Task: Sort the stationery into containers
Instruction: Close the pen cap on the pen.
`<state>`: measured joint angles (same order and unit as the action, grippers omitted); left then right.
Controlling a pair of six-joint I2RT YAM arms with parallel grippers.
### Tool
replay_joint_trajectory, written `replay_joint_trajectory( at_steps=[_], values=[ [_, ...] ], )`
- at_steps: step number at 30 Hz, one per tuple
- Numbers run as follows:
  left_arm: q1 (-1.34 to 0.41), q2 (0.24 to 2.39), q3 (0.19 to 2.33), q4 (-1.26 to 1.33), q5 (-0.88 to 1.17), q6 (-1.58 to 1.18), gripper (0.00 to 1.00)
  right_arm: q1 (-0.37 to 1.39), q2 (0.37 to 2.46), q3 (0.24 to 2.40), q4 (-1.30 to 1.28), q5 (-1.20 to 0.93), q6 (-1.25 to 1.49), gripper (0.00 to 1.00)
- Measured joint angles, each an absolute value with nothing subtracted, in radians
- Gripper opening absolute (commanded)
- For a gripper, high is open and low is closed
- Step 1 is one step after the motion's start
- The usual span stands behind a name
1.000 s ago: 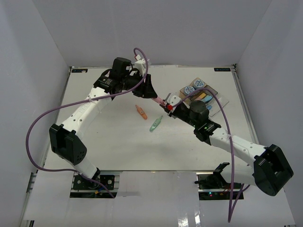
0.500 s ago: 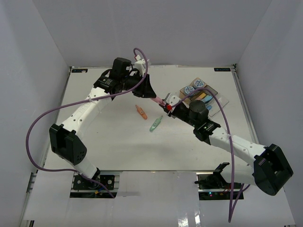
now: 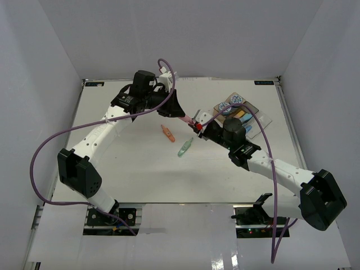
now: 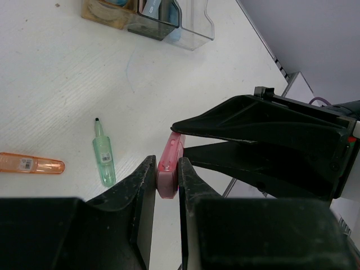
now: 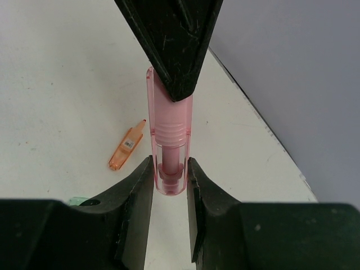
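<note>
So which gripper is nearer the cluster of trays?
Right. The right gripper, gripping the pink pen, is just beside the trays; the left gripper holds the pen's other end, farther from them.

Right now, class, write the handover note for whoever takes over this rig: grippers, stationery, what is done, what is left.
Left gripper: shut on one end of the pink piece, held in the air.
Right gripper: shut on its other end; looks like a handover, and neither has let go.
Orange piece and green piece: loose on the table, apart.
Done: containers, far right, hold two rolls and some pastel pieces.
Left: probably the left gripper releases, the pink piece goes in, then orange and green.
</note>
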<state>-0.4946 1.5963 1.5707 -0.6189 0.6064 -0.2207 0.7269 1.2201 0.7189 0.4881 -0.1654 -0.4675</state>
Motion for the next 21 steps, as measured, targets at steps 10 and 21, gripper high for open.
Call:
replay_joint_trajectory(
  at_steps=[10,21],
  values=[
    [-0.491,1.558,1.502,-0.545,0.607,-0.240,0.09,0.727,1.221,0.758,0.426,-0.174,-0.459,0.12],
    [-0.473,1.548,1.480,-0.507,0.617,-0.260,0.08,0.733,1.252,0.810,0.383,-0.177,-0.460,0.12]
  ],
)
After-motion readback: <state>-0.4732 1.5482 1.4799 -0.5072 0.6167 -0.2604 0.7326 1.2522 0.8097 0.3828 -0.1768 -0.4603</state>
